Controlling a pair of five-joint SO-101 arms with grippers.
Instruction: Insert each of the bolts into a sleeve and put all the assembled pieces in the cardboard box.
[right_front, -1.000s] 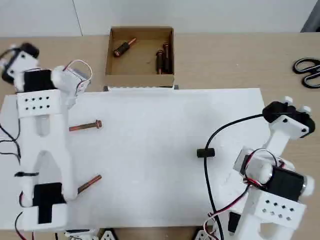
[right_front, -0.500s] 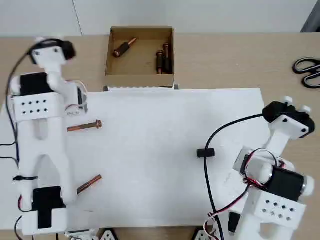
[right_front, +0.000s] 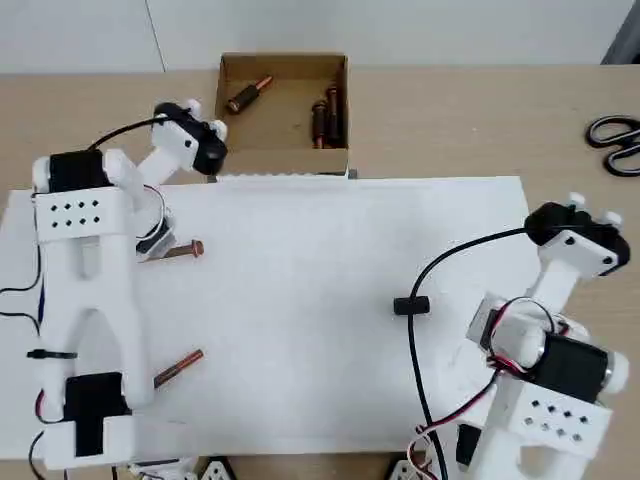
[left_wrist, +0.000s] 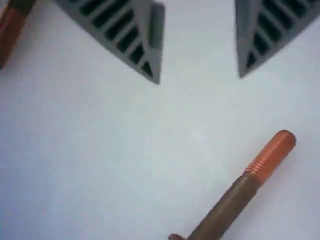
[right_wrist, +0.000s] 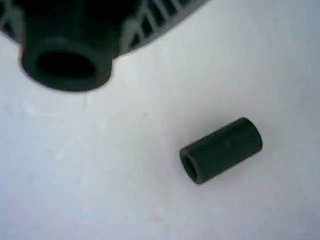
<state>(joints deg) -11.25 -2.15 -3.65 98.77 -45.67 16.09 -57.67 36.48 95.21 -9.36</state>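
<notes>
Two copper bolts lie on the white board: one (right_front: 186, 249) next to my left arm, the other (right_front: 178, 367) nearer the front. My left gripper (left_wrist: 197, 72) hangs open just above the board. One bolt (left_wrist: 250, 185) lies a little beyond its grey fingers (left_wrist: 135, 40), and another bolt's end (left_wrist: 10, 25) shows off to one side. My right gripper (right_wrist: 65, 35) is shut on a black sleeve (right_wrist: 67, 55). A second black sleeve (right_wrist: 222, 150) lies loose on the board (right_front: 411, 305). The cardboard box (right_front: 283, 160) at the back holds several assembled pieces (right_front: 325, 115).
The white foam board (right_front: 330, 380) covers most of the table between the two arms. Black scissors (right_front: 615, 140) lie at the far right on the wooden tabletop. A black cable (right_front: 420, 380) from the right arm loops over the board beside the loose sleeve.
My left arm's wrist has swung from the far left edge toward the box, and its gripper is now over the bolt nearer the box. The right arm, bolts and loose sleeve have not moved.
</notes>
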